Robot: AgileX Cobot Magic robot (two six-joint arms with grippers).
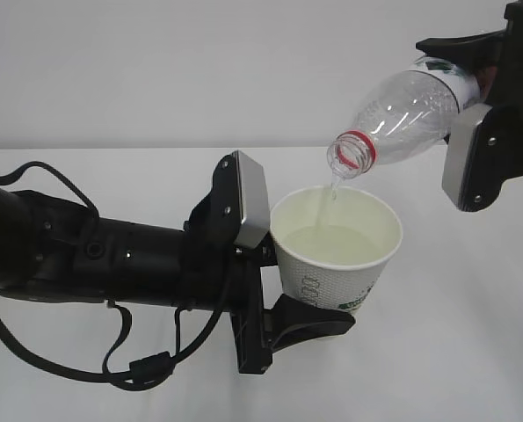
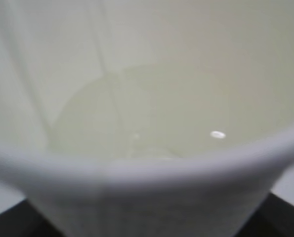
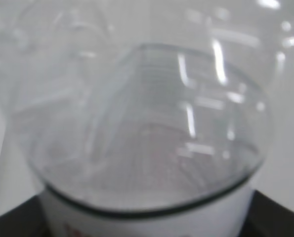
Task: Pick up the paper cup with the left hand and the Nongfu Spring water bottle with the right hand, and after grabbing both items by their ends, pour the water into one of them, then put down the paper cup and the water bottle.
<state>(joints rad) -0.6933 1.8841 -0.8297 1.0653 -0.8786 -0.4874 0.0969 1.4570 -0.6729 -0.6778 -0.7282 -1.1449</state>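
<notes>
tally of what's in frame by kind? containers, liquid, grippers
Paper cups: 1, the paper cup, held by the left gripper
Bottles: 1, the Nongfu Spring water bottle, tilted over the cup, held by the right gripper
Liquid: 1, the water, pooled in the cup
Grippers: 2
Total: 5

Lab — bare white tabletop (image 1: 472,352); blank wall (image 1: 199,70)

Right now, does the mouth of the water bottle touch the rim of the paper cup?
Apart. In the exterior view the water bottle mouth hangs above the paper cup rim, with white tabletop visible between them.
</notes>
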